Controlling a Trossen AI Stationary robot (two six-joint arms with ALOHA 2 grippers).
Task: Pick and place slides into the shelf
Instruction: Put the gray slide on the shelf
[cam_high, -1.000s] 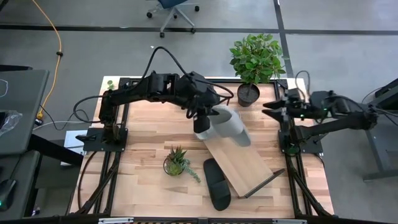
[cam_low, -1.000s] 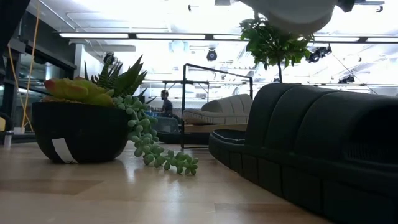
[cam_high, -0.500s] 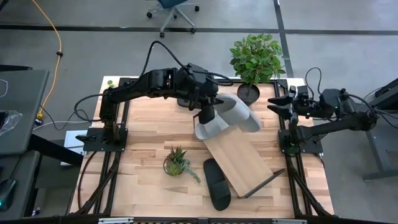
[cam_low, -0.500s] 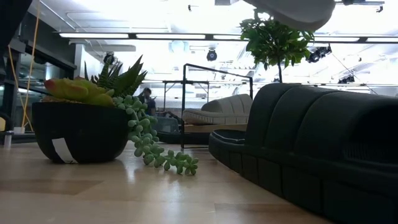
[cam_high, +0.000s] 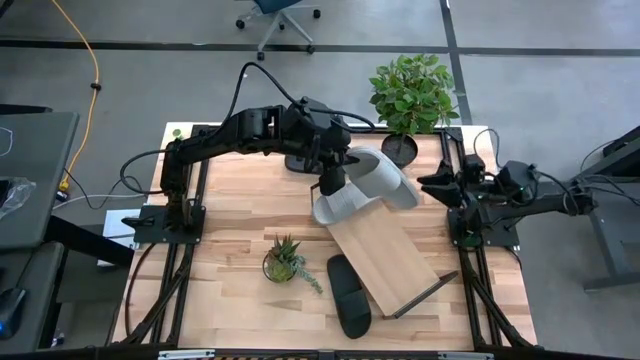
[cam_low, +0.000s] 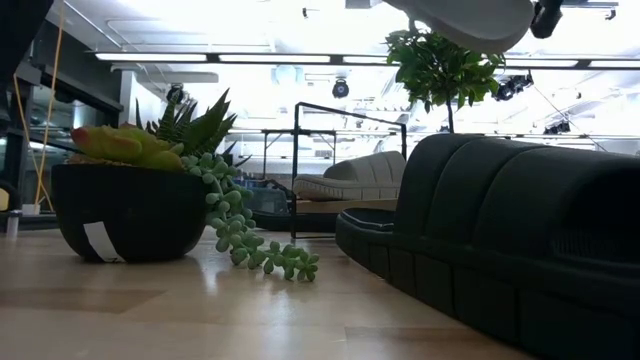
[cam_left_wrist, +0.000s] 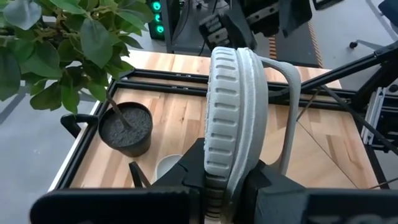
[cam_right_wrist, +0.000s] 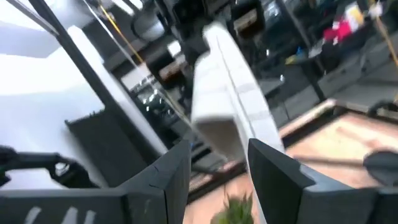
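Observation:
In the high view my left gripper (cam_high: 333, 187) is shut on a light grey slide (cam_high: 365, 188), above the far end of the slanted wooden shelf (cam_high: 388, 258). The low view shows that slide (cam_low: 470, 15) high over the table. One black slide (cam_high: 348, 295) lies on its sole on the table beside the shelf's left edge. Far off in the low view, a pale ribbed shape (cam_low: 350, 180) like a second grey slide sits under a black wire frame. My right gripper (cam_high: 440, 185) is open at the table's right edge. My left gripper (cam_left_wrist: 225, 186) pinches the grey slide by one end of its sole (cam_left_wrist: 222, 163), a finger (cam_left_wrist: 189, 171) on each flat side. The fingers come from above. The slide is lifted clear, turned on its edge, with its strap (cam_left_wrist: 289, 93) to one side.
A tall leafy potted plant (cam_high: 408, 100) stands at the far edge, close behind the held slide. A small succulent pot (cam_high: 283, 262) sits left of the shelf. Black frame rails run along both sides of the table (cam_high: 235, 225).
My left gripper has carried the grey slide a little toward the far right and turned it, so its free end has swung toward the far edge. My right arm has lifted its wrist and brought it down again at the table's right edge.

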